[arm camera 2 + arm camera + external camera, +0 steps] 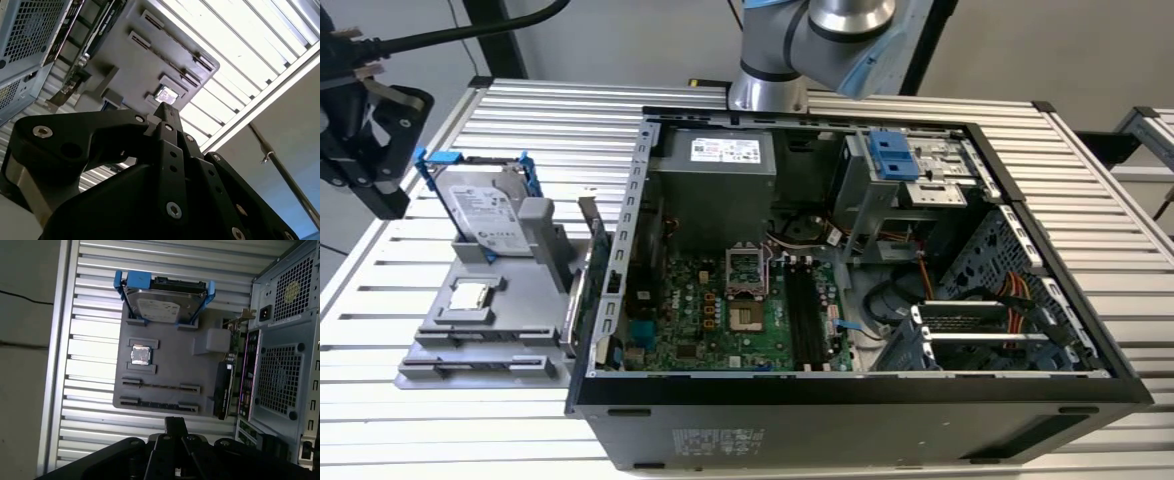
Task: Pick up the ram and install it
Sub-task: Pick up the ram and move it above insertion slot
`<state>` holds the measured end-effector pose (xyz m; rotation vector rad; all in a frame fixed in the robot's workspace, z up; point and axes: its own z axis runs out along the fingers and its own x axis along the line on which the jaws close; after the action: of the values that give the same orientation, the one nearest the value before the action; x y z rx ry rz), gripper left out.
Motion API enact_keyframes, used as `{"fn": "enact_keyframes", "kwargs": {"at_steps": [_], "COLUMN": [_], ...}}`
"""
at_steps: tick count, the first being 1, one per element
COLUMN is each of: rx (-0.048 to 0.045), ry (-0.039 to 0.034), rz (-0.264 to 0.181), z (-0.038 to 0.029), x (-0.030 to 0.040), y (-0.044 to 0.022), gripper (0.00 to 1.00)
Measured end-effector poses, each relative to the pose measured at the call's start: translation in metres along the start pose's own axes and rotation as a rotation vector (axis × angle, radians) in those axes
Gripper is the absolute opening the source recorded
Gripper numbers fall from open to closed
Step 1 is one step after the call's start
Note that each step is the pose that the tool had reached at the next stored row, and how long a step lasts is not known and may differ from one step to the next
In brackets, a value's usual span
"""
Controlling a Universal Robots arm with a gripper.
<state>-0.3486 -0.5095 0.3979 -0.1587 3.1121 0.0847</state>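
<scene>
Two thin ram sticks stand on edge in the slots of a grey holder tray (167,357): one ram stick (160,386) and a darker one (157,404) beside it. In the exterior view the same slots (478,342) are at the tray's near end. My black gripper (175,424) hangs off the tray's side, apart from the ram, with its fingers closed together and nothing between them. Its tip (167,111) points toward the tray. In the exterior view the gripper (380,195) is at the far left, above the slatted table.
The tray also holds a hard drive in a blue caddy (487,205) and a small silver processor chip (470,296). An expansion card (591,270) stands between the tray and the open computer case (854,400). The motherboard's memory slots (807,320) lie inside the case.
</scene>
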Motion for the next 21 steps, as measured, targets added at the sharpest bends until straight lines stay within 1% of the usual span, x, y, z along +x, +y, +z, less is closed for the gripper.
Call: {"fn": "enact_keyframes", "kwargs": {"at_steps": [6,13,16,21], "rx": [-0.0005,-0.0008,-0.0014,-0.0027], "ry": [0.0012,0.0016,0.0024,0.005], "rz": [-0.02,-0.029,-0.048,-0.096], "z": [-0.0001,0.0,0.0001,0.0001], "x": [0.0,0.0,0.0,0.0], "y": [0.0,0.0,0.0,0.0], "gripper": [0.0,0.0,0.0,0.0]}}
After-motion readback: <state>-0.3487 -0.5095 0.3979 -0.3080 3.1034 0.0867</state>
